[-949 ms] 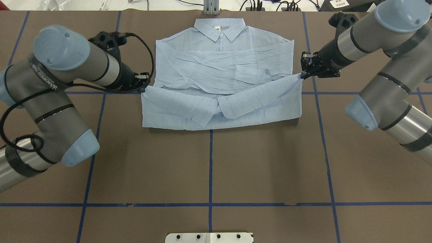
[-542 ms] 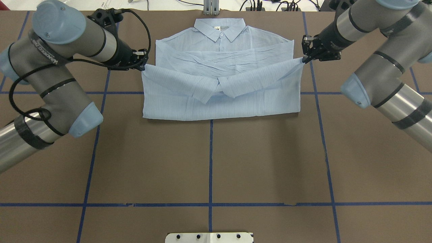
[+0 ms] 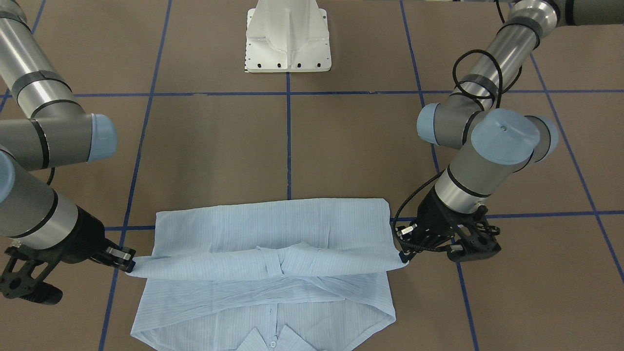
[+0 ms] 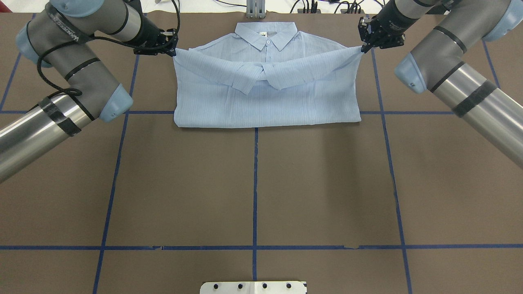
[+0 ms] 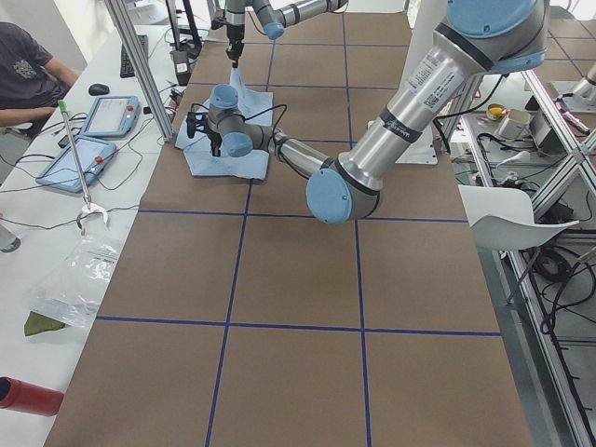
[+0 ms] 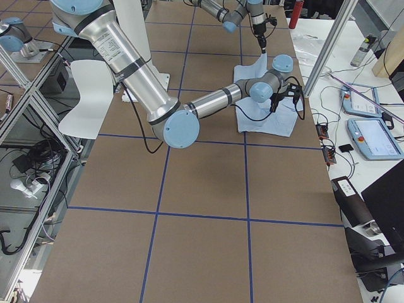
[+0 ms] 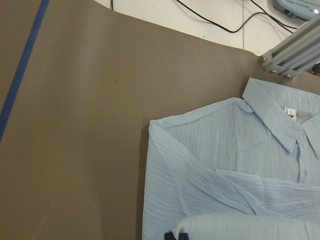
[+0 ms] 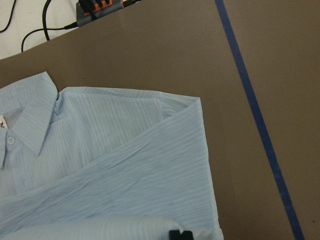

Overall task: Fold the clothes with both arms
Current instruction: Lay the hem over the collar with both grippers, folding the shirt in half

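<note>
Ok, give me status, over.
Both shut on shirt corners: left gripper, right gripper. Shirt folded up, held edge at the shoulders, collar uncovered. Nothing seen in the way.

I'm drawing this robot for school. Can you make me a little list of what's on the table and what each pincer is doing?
thing: one pale blue shirt on the brown table
collar: far end, uncovered, button showing
sleeves: cuffs overlapping in the middle
left pincer: shut on the shirt's raised left corner
right pincer: shut on the raised right corner
fold: bottom half doubled up toward the collar, not yet let go
</note>
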Available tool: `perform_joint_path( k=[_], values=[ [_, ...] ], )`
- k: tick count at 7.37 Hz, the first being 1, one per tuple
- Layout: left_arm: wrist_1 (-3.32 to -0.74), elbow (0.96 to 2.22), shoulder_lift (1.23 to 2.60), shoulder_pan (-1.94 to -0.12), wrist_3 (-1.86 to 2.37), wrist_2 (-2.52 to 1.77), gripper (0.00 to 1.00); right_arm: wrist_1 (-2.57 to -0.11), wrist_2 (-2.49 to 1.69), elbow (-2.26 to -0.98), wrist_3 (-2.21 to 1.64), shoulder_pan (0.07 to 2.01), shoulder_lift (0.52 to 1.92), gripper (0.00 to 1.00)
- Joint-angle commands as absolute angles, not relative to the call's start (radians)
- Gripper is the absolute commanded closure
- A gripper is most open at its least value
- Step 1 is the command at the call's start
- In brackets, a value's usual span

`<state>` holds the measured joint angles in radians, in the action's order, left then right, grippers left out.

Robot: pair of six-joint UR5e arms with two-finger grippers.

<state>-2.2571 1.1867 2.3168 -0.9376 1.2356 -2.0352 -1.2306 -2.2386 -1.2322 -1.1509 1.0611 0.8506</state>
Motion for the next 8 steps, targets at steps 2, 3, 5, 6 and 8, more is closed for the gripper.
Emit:
perform_joint_path(
  k=[2,3,5,6,8],
  values=[
    [-2.307,1.062,2.374,-0.959,1.236,-2.036,1.0,-1.229,-2.235,-1.123,-1.125,1.063,0.799,1.0],
    [-2.363,1.007,2.379,-0.965,1.235,-2.036,1.0,-1.229,-2.229,-1.097,-1.123,1.063,0.792,1.0],
    [-2.396,0.962,2.394,-0.963,1.236,-2.033,1.0,-1.227,-2.209,-1.054,-1.121,1.063,0.759,1.0],
    [-2.399,0.938,2.411,-0.963,1.236,-2.033,1.0,-1.227,-2.204,-1.013,-1.118,1.063,0.73,1.0],
    [-2.405,0.934,2.422,-0.963,1.241,-2.031,1.0,-1.227,-2.169,-1.008,-1.117,1.062,0.726,1.0]
  ],
)
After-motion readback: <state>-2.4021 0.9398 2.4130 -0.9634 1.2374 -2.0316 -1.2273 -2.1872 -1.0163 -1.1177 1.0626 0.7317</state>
